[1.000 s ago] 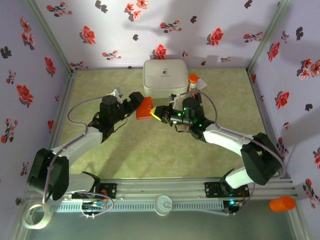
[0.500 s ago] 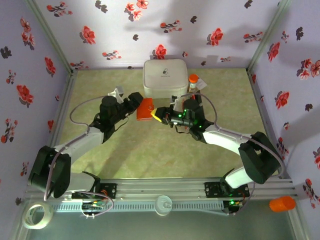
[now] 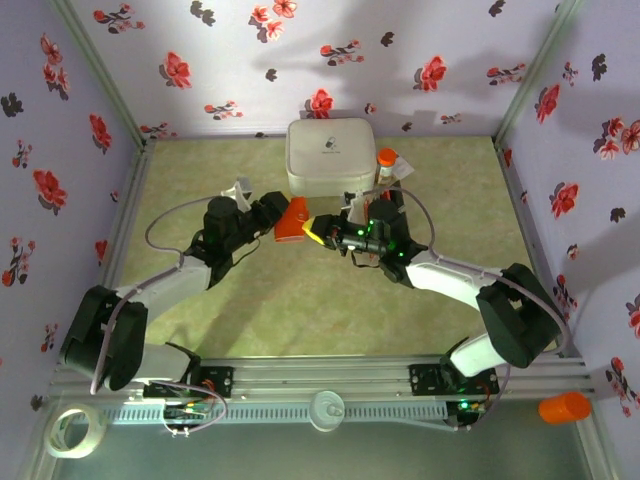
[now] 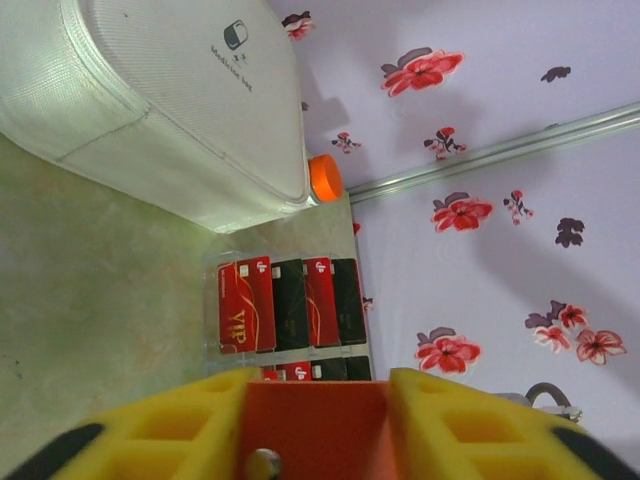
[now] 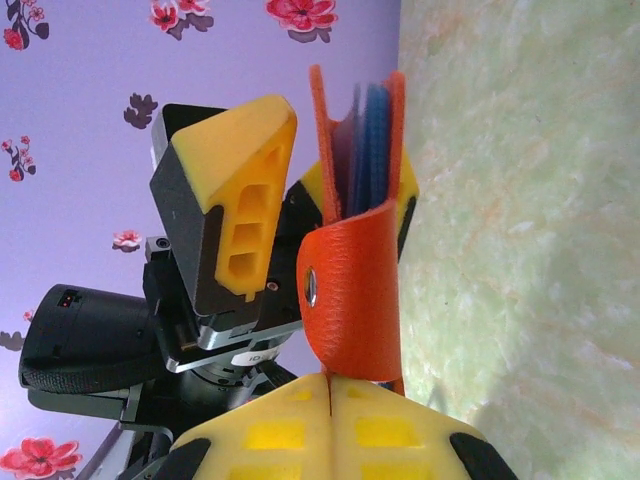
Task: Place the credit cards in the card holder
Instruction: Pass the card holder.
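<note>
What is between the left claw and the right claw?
The orange card holder fills the stretch between left claw and right claw, in the top view.

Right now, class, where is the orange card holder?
In the top view the card holder is held just in front of the white case, pinched by the right end effector and straddled by the left end effector.

Card holder (image 3: 292, 222) sits btwn L gripper (image 3: 282, 213) on its left & R gripper (image 3: 315, 229) on its right, just in front of case (image 3: 330, 155). Credit cards (image 4: 285, 305) stand in rack (image 4: 212, 305) right of case, w/ bottle (image 4: 323, 177) btwn case & rack.
</note>
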